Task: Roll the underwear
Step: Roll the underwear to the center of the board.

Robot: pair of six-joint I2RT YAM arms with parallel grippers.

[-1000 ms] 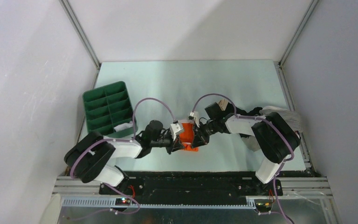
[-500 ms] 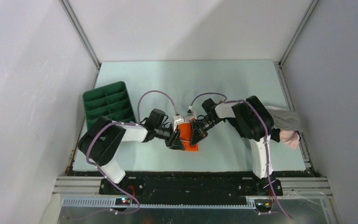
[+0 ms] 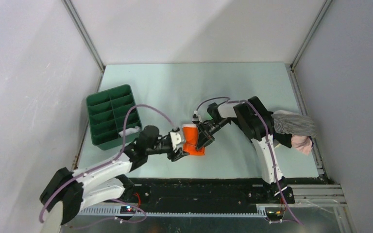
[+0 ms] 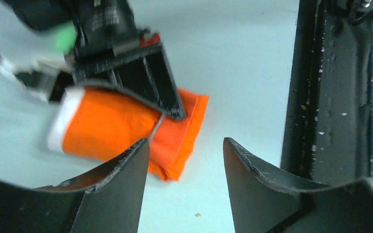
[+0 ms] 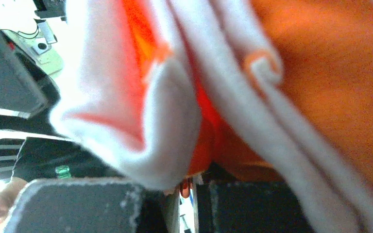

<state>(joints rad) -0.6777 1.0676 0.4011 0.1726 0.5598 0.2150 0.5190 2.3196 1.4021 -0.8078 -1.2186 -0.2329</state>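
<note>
Top external: right pincer (image 3: 204, 138) clamps orange underwear (image 3: 193, 146); left pincer (image 3: 179, 150) gapes beside its edge.

The pale mint tabletop (image 3: 194, 82) runs back to the white walls, with a black rail (image 3: 194, 187) along its near edge. A green tray (image 3: 108, 92) with divided compartments sits at the left edge. Near the front, about the middle, is the orange underwear (image 3: 192, 145), partly rolled, its white waistband showing and its folded end flat on the surface (image 4: 184, 145). At the right edge lies a heap of clothes, a striped garment (image 3: 296, 124) with a pink garment (image 3: 302, 143) beside it, well apart from the orange one.
</note>
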